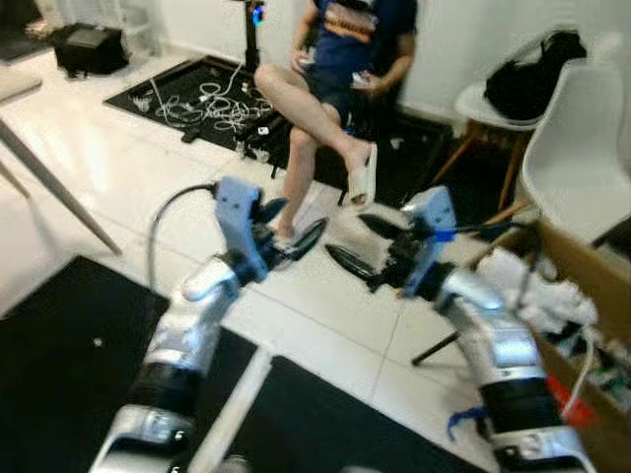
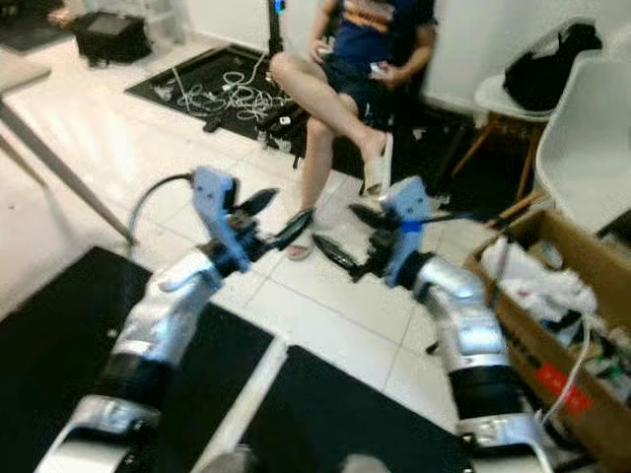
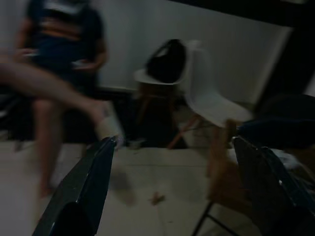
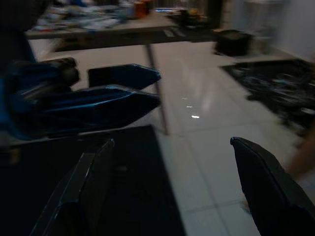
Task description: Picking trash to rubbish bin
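A person sits by the far wall, one leg crossed over the other, a sandal on the raised foot. Beside the person, white cables lie tangled on a black mat. A black bag rests on a white chair, with a second white chair nearer. A black case stands on the white tiled floor.

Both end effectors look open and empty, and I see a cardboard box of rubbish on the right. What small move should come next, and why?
Probably turn and tilt the head to scan the floor for trash. The left end effector and right end effector are both open, raised over bare white tile and holding nothing. The cardboard box to the robot's right already holds crumpled white waste. A small brownish scrap on the tile might be a target, but it is too blurred to tell.
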